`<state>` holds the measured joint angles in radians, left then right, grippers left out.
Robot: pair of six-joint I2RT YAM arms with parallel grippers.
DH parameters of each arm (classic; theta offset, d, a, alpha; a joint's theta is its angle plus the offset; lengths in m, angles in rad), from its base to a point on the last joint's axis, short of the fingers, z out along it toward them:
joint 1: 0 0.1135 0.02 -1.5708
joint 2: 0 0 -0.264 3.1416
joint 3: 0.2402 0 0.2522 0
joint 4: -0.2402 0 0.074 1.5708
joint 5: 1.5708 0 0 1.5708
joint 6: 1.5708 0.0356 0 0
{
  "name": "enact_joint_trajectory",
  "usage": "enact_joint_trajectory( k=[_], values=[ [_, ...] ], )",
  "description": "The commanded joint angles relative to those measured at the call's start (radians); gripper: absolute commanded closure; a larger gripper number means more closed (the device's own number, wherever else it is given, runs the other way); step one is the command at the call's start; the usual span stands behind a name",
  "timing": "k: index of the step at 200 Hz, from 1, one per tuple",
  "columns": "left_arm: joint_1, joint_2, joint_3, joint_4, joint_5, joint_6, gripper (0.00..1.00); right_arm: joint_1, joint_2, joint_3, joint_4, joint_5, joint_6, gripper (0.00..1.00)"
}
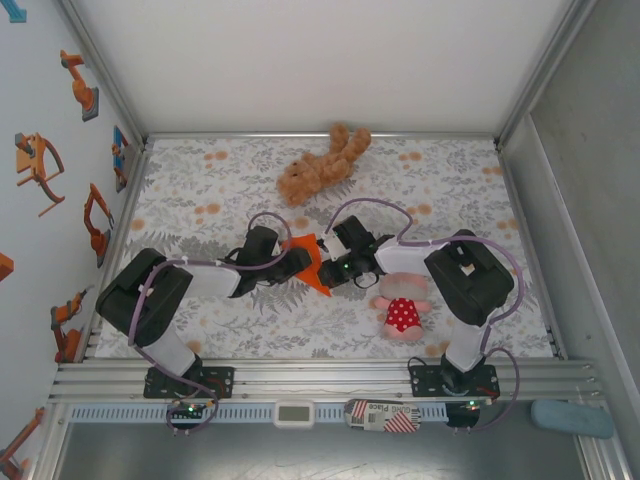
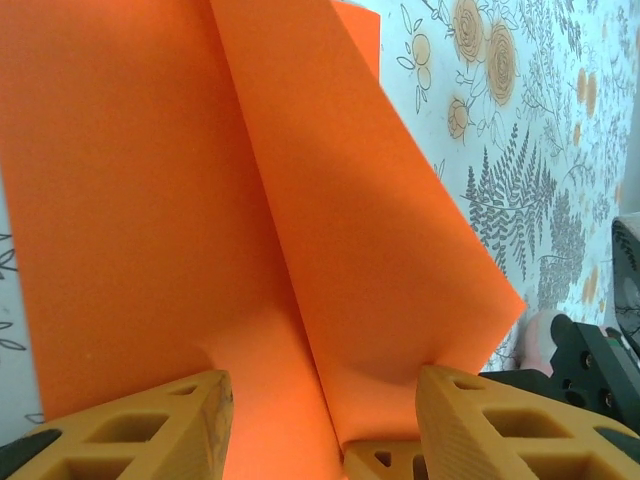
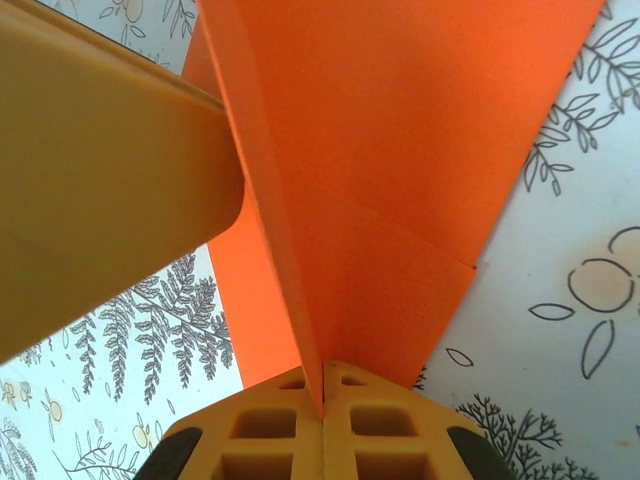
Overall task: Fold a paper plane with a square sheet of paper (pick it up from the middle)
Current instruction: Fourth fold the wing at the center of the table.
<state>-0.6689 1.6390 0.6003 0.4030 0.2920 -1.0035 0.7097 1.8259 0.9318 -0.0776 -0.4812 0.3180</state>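
Note:
The square sheet of paper (image 1: 312, 262) is bright orange and folded along a centre crease into a pointed paper plane shape, held up between the two arms at the table's middle. My right gripper (image 3: 323, 385) is shut on the crease of the paper (image 3: 400, 200), and its wings spread away to either side. My left gripper (image 2: 325, 385) is open. Its fingers (image 2: 150, 430) stand apart on either side of the folded paper (image 2: 300, 200), and the right-hand one touches a flap's edge. From above, the left gripper (image 1: 296, 262) and right gripper (image 1: 333, 268) meet at the paper.
A brown plush bear (image 1: 322, 165) lies at the back middle. A pink doll in a red dress (image 1: 402, 312) lies under the right arm, close to the paper. The table has a floral cloth (image 1: 200, 200) and walls on three sides.

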Motion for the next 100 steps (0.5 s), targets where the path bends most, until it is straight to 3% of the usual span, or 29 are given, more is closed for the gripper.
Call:
enact_joint_trajectory(
  k=[1,32,100],
  values=[
    [-0.006,0.022,0.041,-0.029,0.016,0.037,0.48,-0.004,0.029,0.007,-0.026,-0.014,0.003,0.98],
    [-0.007,0.03,0.064,-0.08,0.003,0.04,0.48,-0.009,0.031,0.004,-0.024,-0.02,0.003,0.98],
    [-0.011,0.075,0.153,-0.362,-0.08,0.038,0.49,-0.02,0.0,-0.002,-0.009,-0.057,0.015,0.92]
  ],
)
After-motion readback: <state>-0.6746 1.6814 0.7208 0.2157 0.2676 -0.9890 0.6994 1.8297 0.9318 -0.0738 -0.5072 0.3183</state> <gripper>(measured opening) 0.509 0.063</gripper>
